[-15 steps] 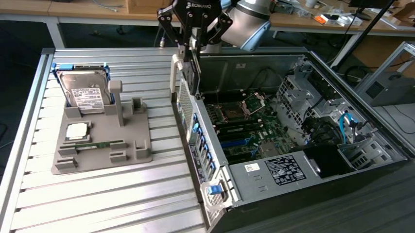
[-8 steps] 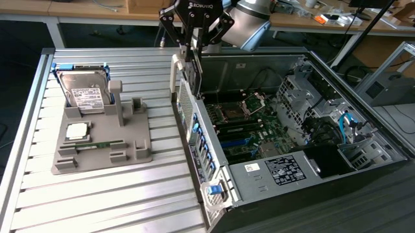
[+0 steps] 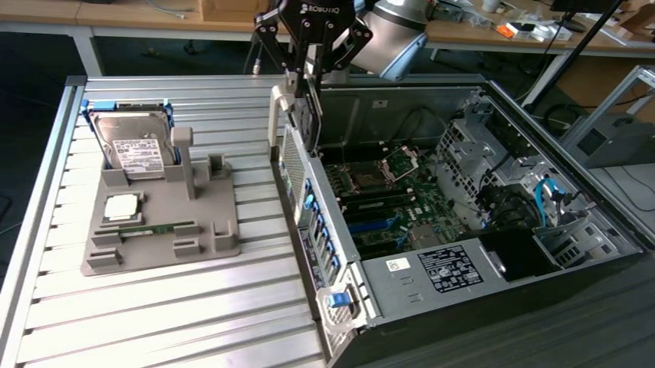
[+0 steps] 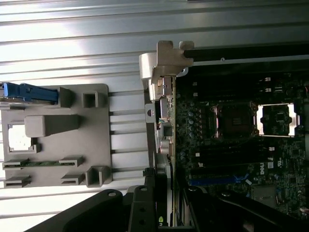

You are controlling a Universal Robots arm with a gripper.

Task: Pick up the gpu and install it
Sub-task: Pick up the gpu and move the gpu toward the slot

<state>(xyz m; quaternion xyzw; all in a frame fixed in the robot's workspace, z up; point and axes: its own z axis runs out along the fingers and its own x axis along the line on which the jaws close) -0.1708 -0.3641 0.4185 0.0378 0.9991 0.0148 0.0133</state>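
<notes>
gpu (image 3: 305, 115) is in my gripper (image 3: 309, 70), fingers pinched shut on its top edge. Card hangs on edge under the fingers, over the back corner of the open PC case (image 3: 297, 176) and above the rear wall, not seated.

Writing: "ROBOTIQ" in white across my gripper body. Nothing legible on the card itself.

Orientation: card stands upright and shows as a thin dark slab in the exterior view. Silver bracket (image 3: 274, 115) runs vertically on the side toward the exterior view's left, i.e. the outside of the case. Card body sits toward the case interior. Long axis is heavily foreshortened, so I can't fix it better than that. In the wrist view the bracket's bent silver tab lines up with the case's rear wall.

Materials: flat dark board, pale stamped-metal bracket.

Case is black sheet metal, side panel off. Green motherboard (image 3: 384, 207) has a square metal CPU socket (image 3: 366, 181). Blue cables (image 3: 548, 192) run by the drive cage. Black-and-white sticker (image 3: 445, 270) sits on the grey cover near the front, print too small to read.

Toward the exterior view's left, well apart from the card, is a grey plastic fixture (image 3: 220, 238) on the ribbed aluminium table (image 3: 184, 322). It holds a silver hard drive (image 3: 133, 149) with a white label (unreadable), a square chip (image 3: 121, 205) and a narrow green memory stick (image 3: 153, 228).
</notes>
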